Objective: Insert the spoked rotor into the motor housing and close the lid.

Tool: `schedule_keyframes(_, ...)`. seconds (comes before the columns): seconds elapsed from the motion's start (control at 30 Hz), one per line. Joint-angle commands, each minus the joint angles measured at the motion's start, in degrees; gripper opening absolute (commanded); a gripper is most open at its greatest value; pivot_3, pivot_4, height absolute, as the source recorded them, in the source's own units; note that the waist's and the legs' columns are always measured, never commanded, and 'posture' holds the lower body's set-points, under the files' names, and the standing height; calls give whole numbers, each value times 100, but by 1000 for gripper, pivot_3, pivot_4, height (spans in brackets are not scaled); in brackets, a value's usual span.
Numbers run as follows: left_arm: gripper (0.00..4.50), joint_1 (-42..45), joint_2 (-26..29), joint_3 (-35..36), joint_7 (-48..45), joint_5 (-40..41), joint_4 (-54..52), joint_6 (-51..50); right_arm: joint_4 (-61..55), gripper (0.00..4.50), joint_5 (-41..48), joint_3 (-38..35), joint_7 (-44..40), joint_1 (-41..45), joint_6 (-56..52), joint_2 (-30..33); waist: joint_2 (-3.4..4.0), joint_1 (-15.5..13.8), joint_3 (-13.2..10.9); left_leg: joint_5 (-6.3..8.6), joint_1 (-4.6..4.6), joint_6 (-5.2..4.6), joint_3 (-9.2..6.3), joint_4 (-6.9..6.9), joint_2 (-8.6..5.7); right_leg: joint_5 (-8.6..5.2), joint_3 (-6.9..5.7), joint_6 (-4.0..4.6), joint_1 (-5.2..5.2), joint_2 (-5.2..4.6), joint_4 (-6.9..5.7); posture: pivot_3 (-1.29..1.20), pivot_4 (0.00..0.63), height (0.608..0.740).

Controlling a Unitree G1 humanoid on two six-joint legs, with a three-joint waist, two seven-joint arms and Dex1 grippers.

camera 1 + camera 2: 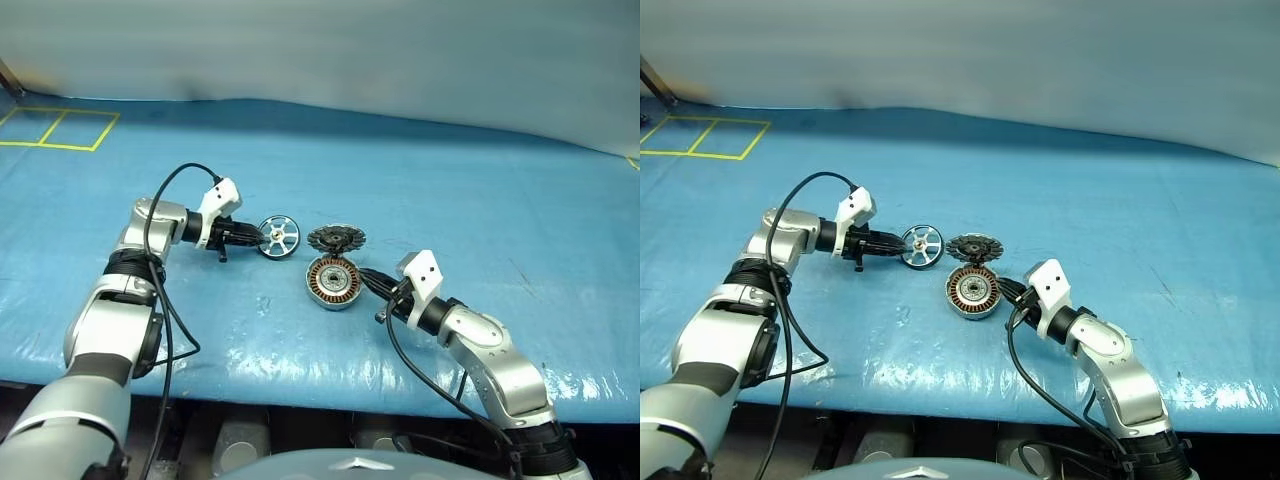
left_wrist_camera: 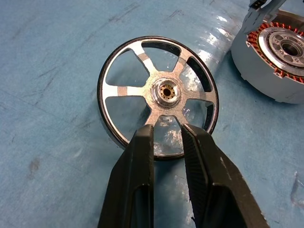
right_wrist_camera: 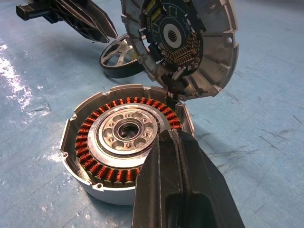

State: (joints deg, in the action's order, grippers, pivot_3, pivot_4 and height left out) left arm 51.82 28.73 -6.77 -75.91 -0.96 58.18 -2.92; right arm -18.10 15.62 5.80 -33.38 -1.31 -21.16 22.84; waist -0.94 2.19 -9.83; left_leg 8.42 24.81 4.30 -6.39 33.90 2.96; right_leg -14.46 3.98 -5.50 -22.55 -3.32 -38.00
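Rotor point(image 1: 278, 237) is lying on the blue cover point(image 1: 480, 200), left of the housing point(image 1: 332, 282) and apart from it, not yet inserted. The left gripper point(image 2: 167, 132) is reaching in from the left, its two black fingers point(image 2: 137, 161) sitting over the near rim of the rotor with their tips close to the silver hub; a narrow gap is showing between them, and whether they are pinching a spoke or only hovering over it I cannot tell. The housing is sitting in the middle of the cover, its ring of copper windings and silver centre facing up. The lid point(image 3: 185, 42) is standing open, tilted up on the far side of the housing and joined to its rim, inner circuit-board face looking toward the robot. The right gripper point(image 3: 173, 137) is coming in from the right and near side, fingers pressed together with nothing between them, the tips lying at the housing's near-right edge; whether they are touching the rim I cannot tell. Yellow lines point(image 1: 60, 130) are marking the cover at far left.
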Motion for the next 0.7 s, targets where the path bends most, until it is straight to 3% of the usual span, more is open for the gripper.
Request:
schedule_keyframes(0.03,951,49,-41,30,264,-26,-108,333,-117,0,-18,-64,-16,7,96,49,0,3,0,0,0,0,0,0,0,0,0,0,0,0,0,0,150,740)
schedule_keyframes(0.27,951,148,-127,-132,690,-323,140,869,-180,0,-40,-69,6,-52,91,40,0,1,0,0,0,0,0,2,0,0,0,0,0,0,0,0,150,740)
schedule_keyframes(0.4,1824,177,-133,-271,878,-554,287,1198,-203,0,-52,-75,16,-80,93,32,0,-3,0,0,0,0,0,1,0,0,0,0,1,0,0,0,150,740)
schedule_keyframes(0.7,1824,181,-149,-318,764,-582,441,1335,-158,0,-84,-67,30,-69,112,17,0,-1,0,0,0,0,0,2,-1,0,0,0,1,0,0,0,150,740)
